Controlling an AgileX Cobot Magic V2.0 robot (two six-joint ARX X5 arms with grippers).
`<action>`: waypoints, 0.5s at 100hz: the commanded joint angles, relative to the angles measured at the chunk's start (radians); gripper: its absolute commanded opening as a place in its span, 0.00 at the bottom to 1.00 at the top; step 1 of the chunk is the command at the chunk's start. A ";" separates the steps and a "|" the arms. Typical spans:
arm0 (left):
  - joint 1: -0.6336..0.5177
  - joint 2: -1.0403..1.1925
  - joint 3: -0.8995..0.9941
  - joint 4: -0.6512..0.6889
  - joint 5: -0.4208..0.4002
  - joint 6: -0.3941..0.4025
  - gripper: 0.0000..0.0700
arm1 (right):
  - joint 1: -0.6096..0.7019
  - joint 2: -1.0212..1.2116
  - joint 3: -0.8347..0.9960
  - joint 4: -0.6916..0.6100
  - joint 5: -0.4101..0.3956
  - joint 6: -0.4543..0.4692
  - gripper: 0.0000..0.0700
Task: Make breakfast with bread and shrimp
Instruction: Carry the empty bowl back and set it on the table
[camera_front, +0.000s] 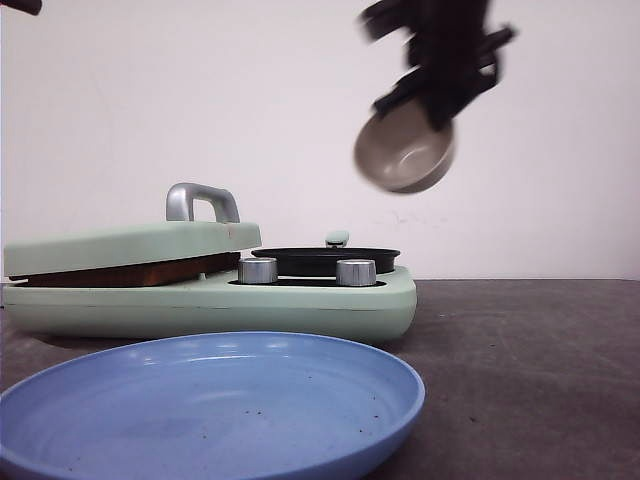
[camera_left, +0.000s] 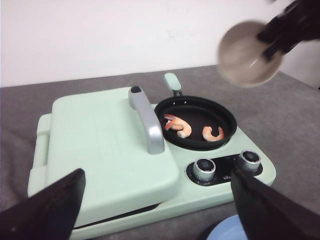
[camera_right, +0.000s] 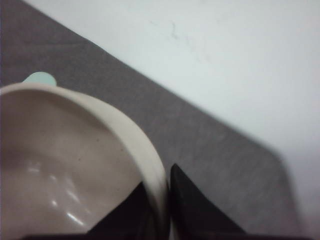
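Observation:
Two pink shrimp (camera_left: 179, 126) (camera_left: 213, 133) lie in the small black pan (camera_left: 196, 122) of the pale green breakfast maker (camera_front: 210, 290). Its sandwich-press lid (camera_left: 105, 150) with the grey handle (camera_left: 146, 120) is down; the bread's brown edge shows under it. My right gripper (camera_right: 161, 202) is shut on the rim of an empty beige bowl (camera_right: 65, 170), held tilted high above the pan in the front view (camera_front: 404, 152) and left wrist view (camera_left: 247, 54). My left gripper (camera_left: 157, 210) is open and empty, above the maker's front edge.
An empty blue plate (camera_front: 205, 405) sits on the grey table in front of the maker. Two silver knobs (camera_front: 258, 270) (camera_front: 356, 272) are on the maker's front. The pan's green handle (camera_left: 173, 82) points toward the white wall.

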 joint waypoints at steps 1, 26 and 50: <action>-0.002 0.005 0.007 0.010 0.005 0.014 0.74 | -0.048 -0.021 0.021 -0.080 -0.138 0.246 0.01; -0.002 0.005 0.007 0.000 -0.006 0.011 0.74 | -0.266 -0.084 0.021 -0.384 -0.594 0.424 0.01; -0.002 0.007 0.007 -0.030 -0.011 0.011 0.74 | -0.359 -0.064 0.006 -0.575 -0.679 0.353 0.01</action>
